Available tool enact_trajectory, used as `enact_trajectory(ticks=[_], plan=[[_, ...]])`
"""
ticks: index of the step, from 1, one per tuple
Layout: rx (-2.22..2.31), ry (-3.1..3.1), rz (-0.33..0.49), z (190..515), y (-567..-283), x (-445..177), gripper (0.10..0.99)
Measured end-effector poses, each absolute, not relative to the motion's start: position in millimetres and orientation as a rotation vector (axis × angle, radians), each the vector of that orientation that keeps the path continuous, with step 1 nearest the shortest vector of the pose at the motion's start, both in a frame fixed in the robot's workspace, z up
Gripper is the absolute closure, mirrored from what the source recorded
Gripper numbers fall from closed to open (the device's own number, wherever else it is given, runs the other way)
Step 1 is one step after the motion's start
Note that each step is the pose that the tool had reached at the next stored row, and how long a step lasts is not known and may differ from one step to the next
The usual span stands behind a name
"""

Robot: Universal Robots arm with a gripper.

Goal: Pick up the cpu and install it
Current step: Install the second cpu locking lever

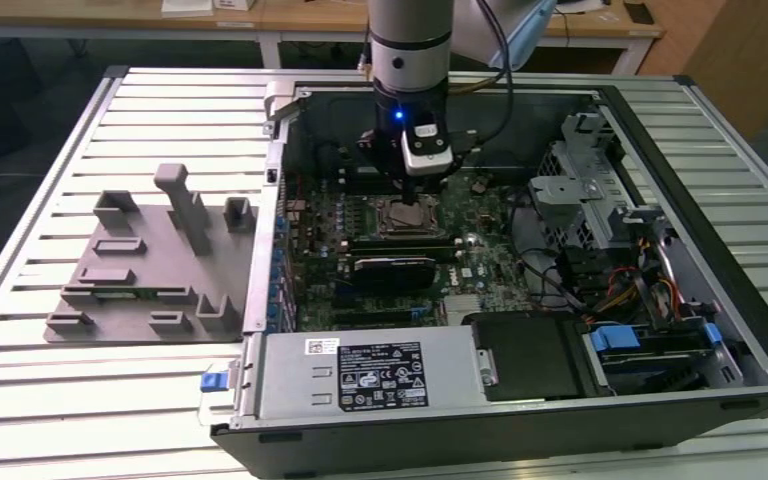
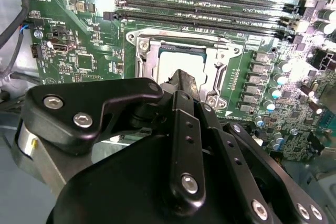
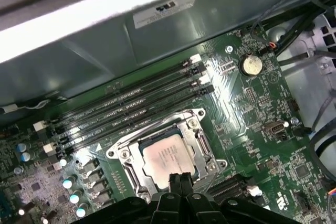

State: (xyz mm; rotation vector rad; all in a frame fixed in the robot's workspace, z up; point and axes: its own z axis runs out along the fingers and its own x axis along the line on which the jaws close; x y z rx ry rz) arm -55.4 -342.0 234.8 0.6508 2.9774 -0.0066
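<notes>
- cpu (image 3: 169,157) sits flat in the motherboard socket (image 3: 122,153), inside the metal frame, silver top plate up.
- gripper (image 3: 180,180) is directly above the cpu, fingertips pressed together, narrow, holding nothing that I can see.
- In the second wrist view the fingertips (image 2: 184,80) overlap the cpu (image 2: 178,65); can't tell if they touch it.
- 4 memory slots (image 3: 131,109) run just beyond the socket from the gripper.
- In the exterior view the arm reaches down into the open PC case (image 1: 624,400); grey plastic fixture (image 1: 157,270) lies well away from the gripper, outside the case.
</notes>
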Motion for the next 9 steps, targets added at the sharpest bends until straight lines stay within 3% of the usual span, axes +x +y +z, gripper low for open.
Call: enact_trajectory(ticks=[9], plan=[[0.651, 2.977, -0.007, 235.0, -357.2, -53.4, 0.980]])
